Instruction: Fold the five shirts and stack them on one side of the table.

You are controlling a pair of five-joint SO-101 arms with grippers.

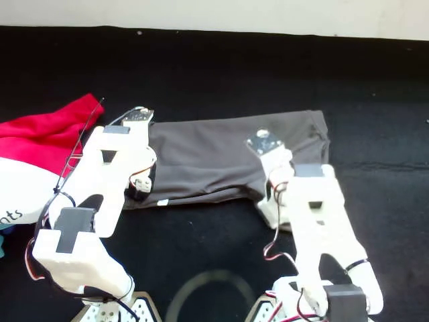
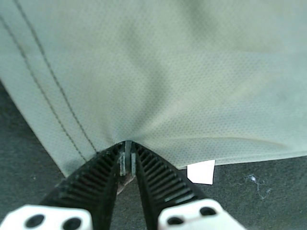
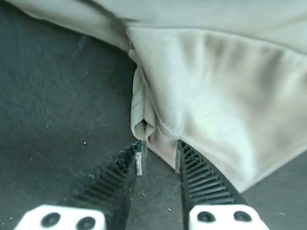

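A grey shirt (image 1: 221, 157) lies folded flat across the middle of the black table. My left gripper (image 2: 127, 158) is shut on its stitched hem at the near left corner (image 1: 142, 196), and the cloth puckers towards the fingertips. A small white tag (image 2: 200, 171) pokes out from under the edge beside it. My right gripper (image 3: 158, 149) is open at the shirt's near right corner (image 1: 269, 201), with a bunched, folded edge of the grey shirt (image 3: 201, 91) reaching in between its fingers. A red shirt (image 1: 47, 131) and a white shirt (image 1: 23, 184) lie at the left.
The table's black cloth (image 1: 221, 67) stretches bare behind the grey shirt and to the right. A bit of blue fabric (image 1: 2, 245) peeks in at the left edge. Both arm bases stand at the near edge.
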